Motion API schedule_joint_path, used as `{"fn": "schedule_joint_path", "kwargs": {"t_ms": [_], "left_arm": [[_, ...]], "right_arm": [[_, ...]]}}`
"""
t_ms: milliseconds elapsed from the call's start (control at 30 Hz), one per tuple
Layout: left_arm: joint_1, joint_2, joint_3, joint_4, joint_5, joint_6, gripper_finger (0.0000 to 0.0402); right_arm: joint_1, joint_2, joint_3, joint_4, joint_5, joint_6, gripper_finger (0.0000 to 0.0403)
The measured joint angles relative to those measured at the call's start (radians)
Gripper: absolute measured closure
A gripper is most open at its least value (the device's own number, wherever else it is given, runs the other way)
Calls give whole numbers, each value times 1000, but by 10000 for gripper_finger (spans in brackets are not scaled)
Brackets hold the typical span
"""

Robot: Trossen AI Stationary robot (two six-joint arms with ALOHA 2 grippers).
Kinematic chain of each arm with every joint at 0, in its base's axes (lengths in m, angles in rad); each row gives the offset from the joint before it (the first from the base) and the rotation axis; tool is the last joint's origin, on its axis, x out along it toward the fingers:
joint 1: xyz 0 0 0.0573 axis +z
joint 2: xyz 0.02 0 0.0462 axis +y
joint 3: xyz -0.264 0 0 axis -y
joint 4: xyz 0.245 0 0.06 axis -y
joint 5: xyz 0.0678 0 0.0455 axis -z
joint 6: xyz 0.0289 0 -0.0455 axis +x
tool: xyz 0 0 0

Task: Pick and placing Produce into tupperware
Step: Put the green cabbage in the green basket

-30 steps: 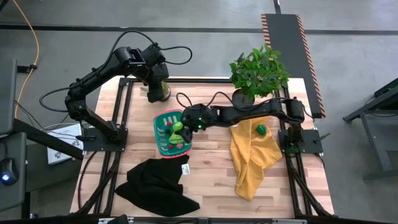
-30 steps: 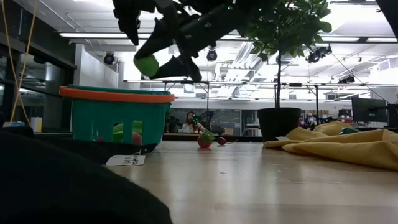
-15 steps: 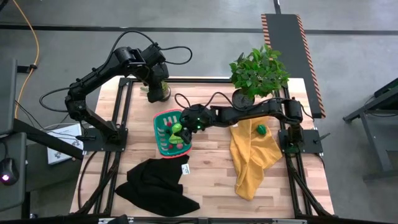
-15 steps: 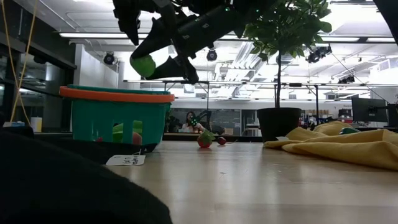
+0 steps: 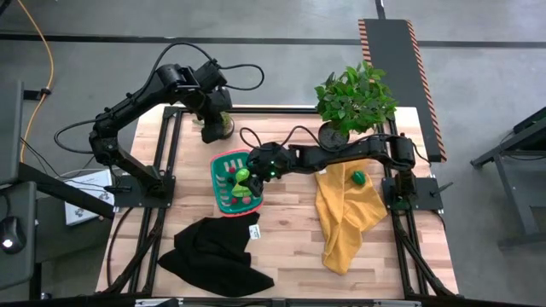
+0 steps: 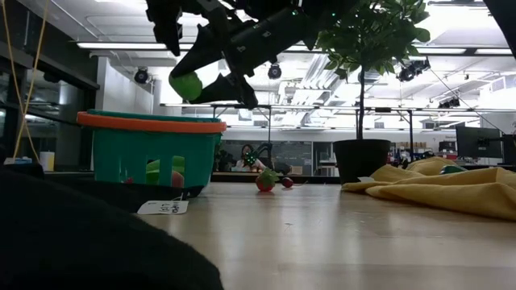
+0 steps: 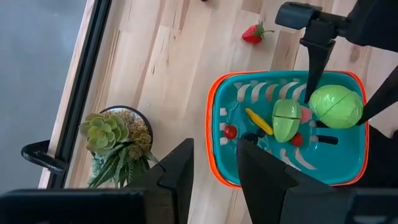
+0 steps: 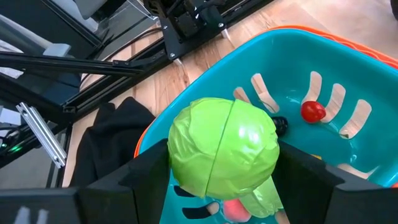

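One round green toy cabbage (image 8: 224, 148) sits pinched between my right gripper (image 5: 245, 176) fingers, held across its widest part, directly above the teal basket (image 7: 357, 171). I judge it light, rigid, smooth plastic, likely to roll if squeezed off-centre. Below it lie smaller produce pieces. My left gripper (image 7: 212, 169) waits near a succulent pot (image 7: 115, 140), fingers slightly apart, empty.

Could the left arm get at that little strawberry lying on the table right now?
Probably yes. The left gripper is empty and hangs near the succulent pot, and the strawberry lies on bare wood beside the basket, nothing over it.
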Motion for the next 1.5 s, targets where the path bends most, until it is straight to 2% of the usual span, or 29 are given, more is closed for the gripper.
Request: {"fn": "schedule_joint_path", "kwargs": {"t_ms": [633,800,967,1200,1500], "left_arm": [[0,0,0,-1,0,0,291],[0,0,0,-1,0,0,291],[0,0,0,-1,0,0,291],[0,0,0,-1,0,0,291],[0,0,0,-1,0,0,291]], "right_arm": [[-10,0,-1,1,1,-21,159],[-18,33,-1,54,-72,0,158],[-23,31,-3,60,-48,-19,158],[-32,47,-1,66,-82,-22,162],[-49,50,-1,21,-116,-135,174]]}}
